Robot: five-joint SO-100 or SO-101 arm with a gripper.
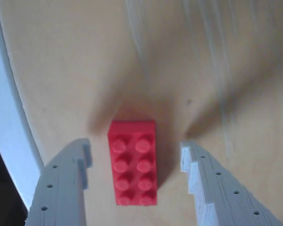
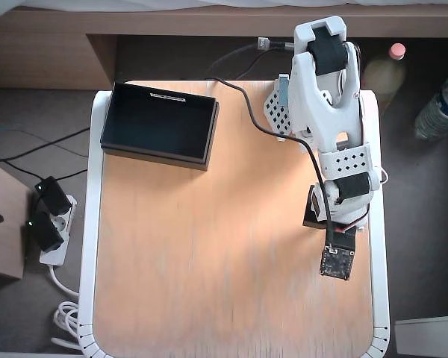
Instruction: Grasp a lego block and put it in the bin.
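Note:
In the wrist view the red lego block (image 1: 132, 162) lies studs-up on the light wooden table, lengthwise between my two grey fingers. My gripper (image 1: 136, 148) is open, with a gap between the block and each finger. In the overhead view my arm (image 2: 332, 119) reaches down the right side of the table. Its wrist and camera board (image 2: 337, 262) cover both the gripper and the block there. The black bin (image 2: 153, 154) sits at the table's back left corner, far from the gripper, and looks empty.
The table's white rim (image 1: 9, 127) curves close by on the left in the wrist view. A black cable (image 2: 239, 97) runs from behind the table to the arm. Two bottles (image 2: 388, 71) stand on the floor at the right, and a power strip (image 2: 48, 224) at the left.

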